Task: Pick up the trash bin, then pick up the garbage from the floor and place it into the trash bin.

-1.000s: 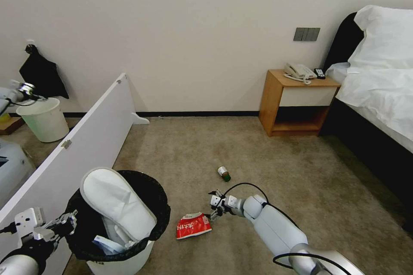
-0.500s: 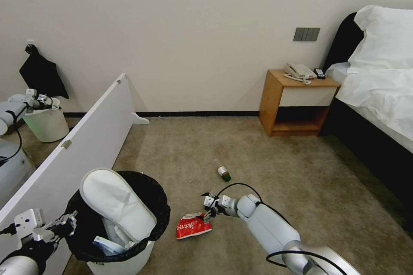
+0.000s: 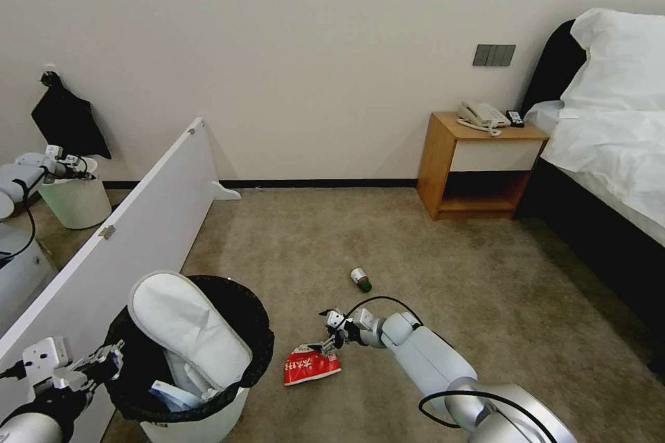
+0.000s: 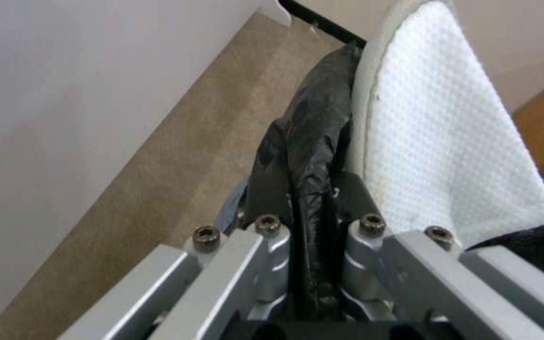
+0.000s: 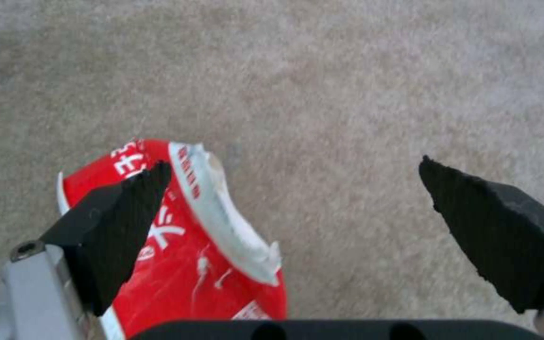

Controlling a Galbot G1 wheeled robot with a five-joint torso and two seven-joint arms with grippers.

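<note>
Right gripper (image 3: 324,344) hangs spread wide just over the red packet (image 3: 311,364) on the carpet (image 3: 443,270) — left gripper (image 4: 313,236) is clamped on the bin (image 3: 201,353) rim, slipper (image 3: 181,324) inside

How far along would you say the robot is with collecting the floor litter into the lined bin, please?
Done: the left gripper is shut on the black-lined trash bin, and a white slipper stands in it. In hand: the right gripper is open at the edge of the red-white packet on the carpet, not yet closed on it. Left: that packet and the green-capped bottle farther out.
</note>
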